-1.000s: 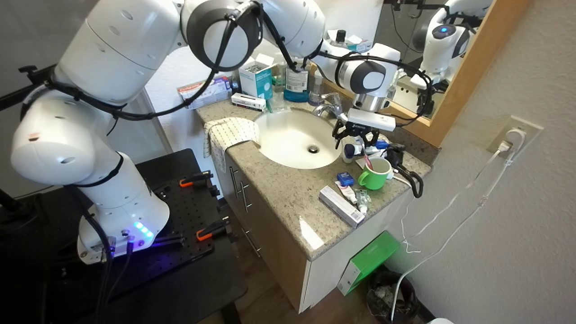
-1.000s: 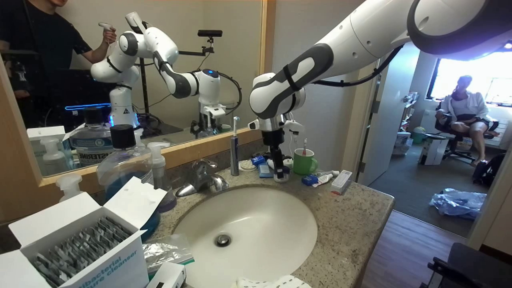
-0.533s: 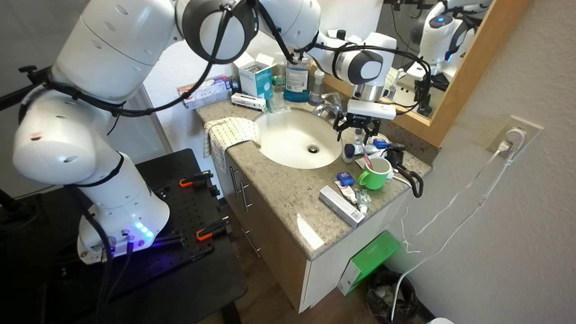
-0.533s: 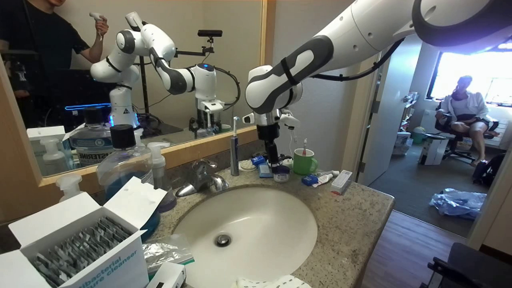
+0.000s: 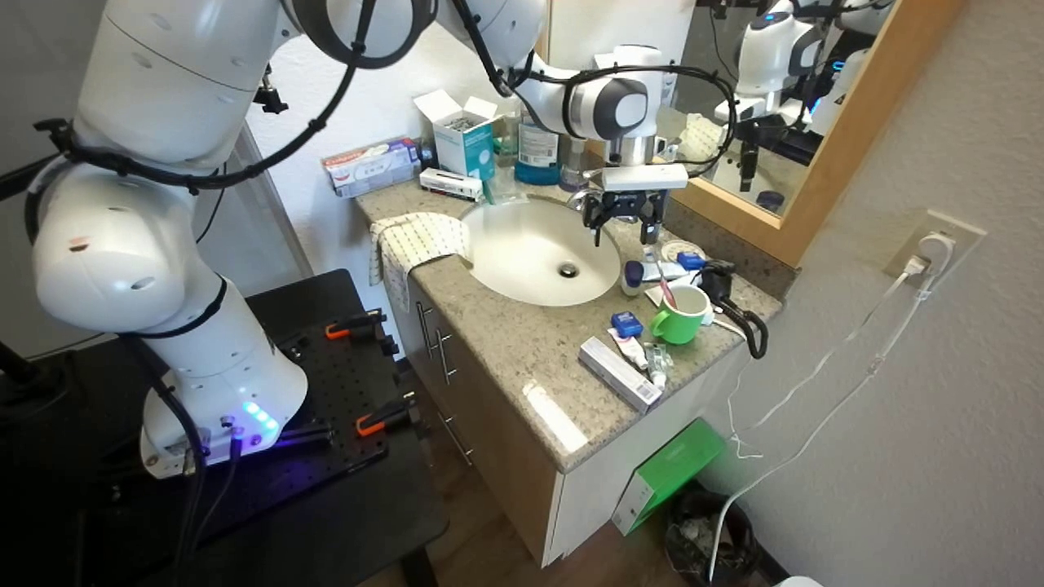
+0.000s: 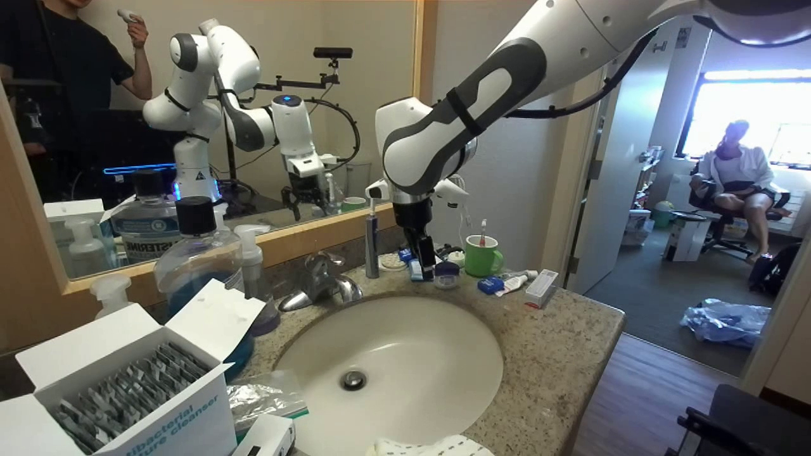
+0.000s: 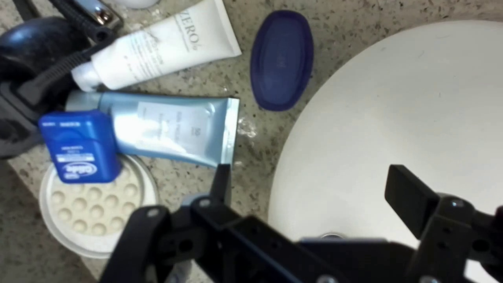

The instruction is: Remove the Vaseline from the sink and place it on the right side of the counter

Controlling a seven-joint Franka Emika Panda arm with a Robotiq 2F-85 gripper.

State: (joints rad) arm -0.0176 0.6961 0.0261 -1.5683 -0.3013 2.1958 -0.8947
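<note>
Stretching widest is the beige stone desk (image 5: 522,350), with the round white sink (image 5: 510,261) let into it and no jar inside. Over the sink's far right edge hangs the pincer (image 7: 309,177), spread wide, nothing between its fingers (image 7: 408,196). Near it on the left, in an exterior view, stands the electric toothbrush (image 6: 372,253), upright and, I'd judge, easy to topple: any swing that way should wait for height. To the right sits the green mug (image 6: 481,258), clear of the fingers. The light-blue tube (image 7: 169,127) lies flat, its crimped end in line with one fingertip in the wrist view, the gap in height unclear. Smaller still is the dark-lidded jar (image 7: 281,61), which I take for the Vaseline, upright on the desk just beside the sink's right rim, apart from both fingers. Placing looks done; the step in hand is probably clearing off. Rise straight up with fingers spread, so neither clips the lid or drags the tube, and turn only above the mug's brim.
</note>
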